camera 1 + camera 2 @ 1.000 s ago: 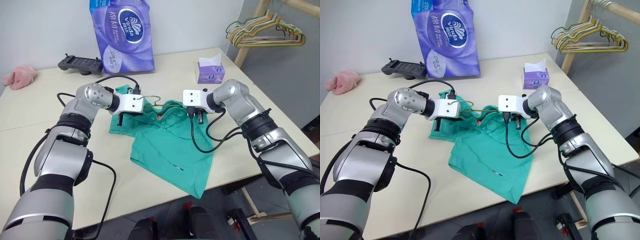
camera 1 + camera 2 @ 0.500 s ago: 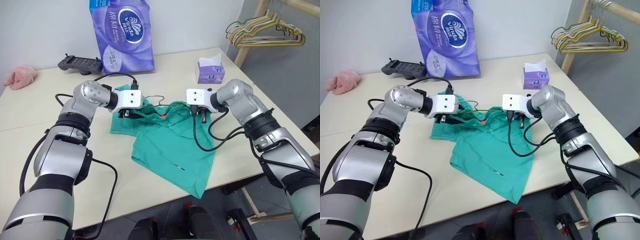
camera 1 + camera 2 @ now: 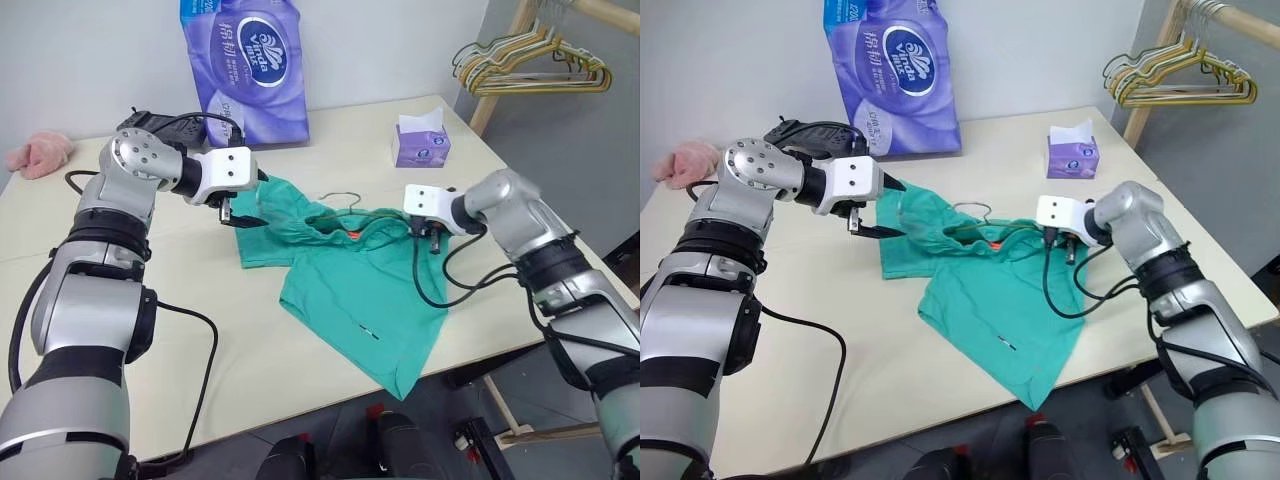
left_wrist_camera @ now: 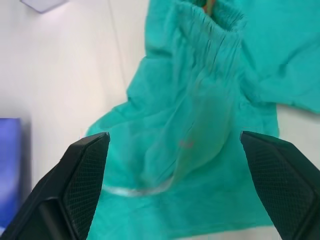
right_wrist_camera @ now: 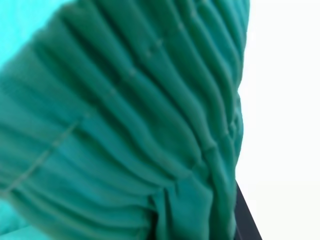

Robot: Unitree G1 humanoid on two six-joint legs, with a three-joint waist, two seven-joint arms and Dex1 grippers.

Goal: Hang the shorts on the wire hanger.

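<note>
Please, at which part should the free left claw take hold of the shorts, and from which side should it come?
Probably the gathered waistband at the left end of the shorts. The cloth bunches into a raised ridge there, and the left claw, open, hovers just beside that end. Come from above and from the robot's left, closing across the ridge. The right claw is shut on the shorts at the other end, and the wire hanger hook shows between.

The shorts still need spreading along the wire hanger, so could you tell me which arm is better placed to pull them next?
Probably the right: the right gripper is shut on the shorts at the waistband, while the left gripper hangs open above them.
</note>
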